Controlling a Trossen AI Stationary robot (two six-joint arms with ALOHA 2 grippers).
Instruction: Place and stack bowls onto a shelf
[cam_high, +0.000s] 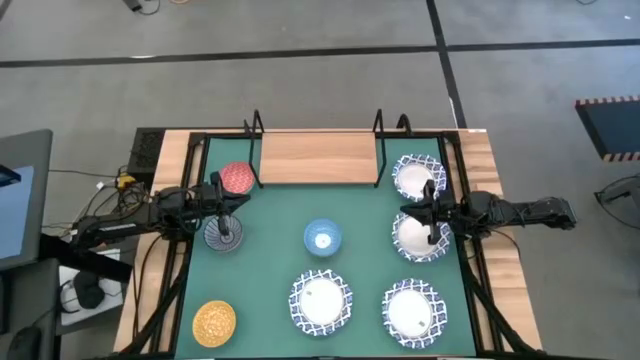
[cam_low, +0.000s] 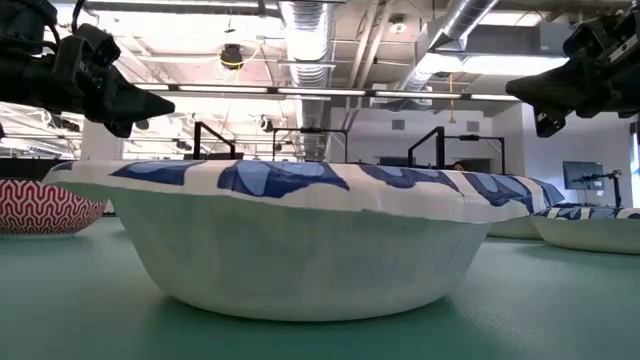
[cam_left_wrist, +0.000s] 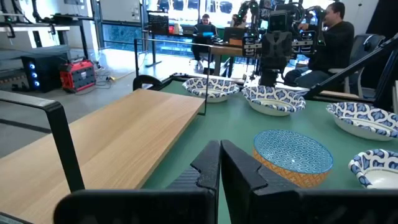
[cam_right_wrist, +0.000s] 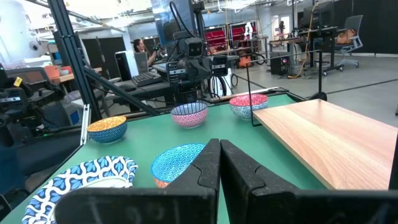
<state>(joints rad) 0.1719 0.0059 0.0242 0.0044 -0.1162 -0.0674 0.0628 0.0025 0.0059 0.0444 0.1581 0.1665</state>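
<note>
The shelf (cam_high: 315, 158), a light-wood board on a black wire frame, stands at the green mat's far edge with nothing on it. On the mat rest a red bowl (cam_high: 237, 178), a grey-blue patterned bowl (cam_high: 223, 235), a light blue bowl (cam_high: 322, 238), a golden-yellow bowl (cam_high: 214, 322) and several white blue-rimmed bowls (cam_high: 418, 177) (cam_high: 420, 237) (cam_high: 321, 301). My left gripper (cam_high: 228, 205) hovers shut between the red and grey-blue bowls. My right gripper (cam_high: 428, 212) hovers shut between the two far right white bowls. Both sets of fingers show closed together in the wrist views (cam_left_wrist: 219, 163) (cam_right_wrist: 219, 162).
The shelf's black wire uprights (cam_high: 256, 125) (cam_high: 379, 122) rise at its corners. A black frame borders the mat (cam_high: 200, 280). Cables and equipment lie off the table's left edge (cam_high: 90, 240). People sit at desks in the room beyond (cam_left_wrist: 329, 37).
</note>
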